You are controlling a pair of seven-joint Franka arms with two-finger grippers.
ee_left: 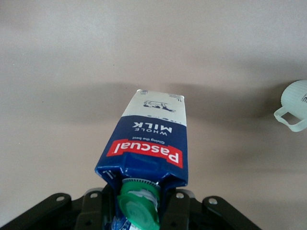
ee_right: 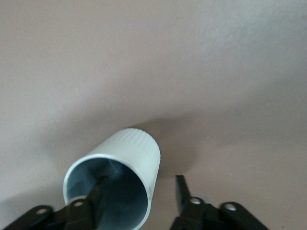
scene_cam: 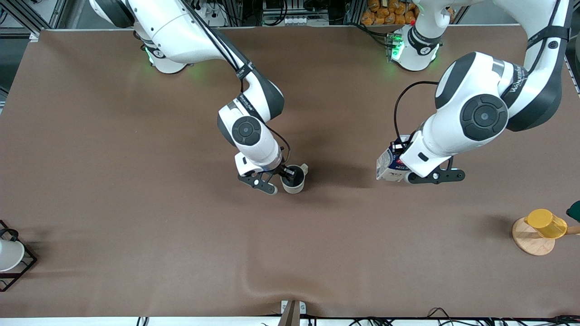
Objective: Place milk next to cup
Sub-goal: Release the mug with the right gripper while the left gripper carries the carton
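I count one milk carton (scene_cam: 390, 165), three cups: a cream mug (scene_cam: 294, 178), a yellow one (scene_cam: 546, 223), a white one (scene_cam: 9, 254).

Right gripper (scene_cam: 284, 175) at cup (scene_cam: 293, 179) rim; left gripper (scene_cam: 406, 168) on milk (scene_cam: 389, 165), well apart.

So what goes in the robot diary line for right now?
left gripper: shut on milk | right gripper: open, straddling cup wall | milk apart from cup

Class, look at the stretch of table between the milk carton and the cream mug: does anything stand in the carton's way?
Nothing visible does. The left claw holds the milk carton; bare brown table runs to the cream mug, whose wall the right claw straddles.
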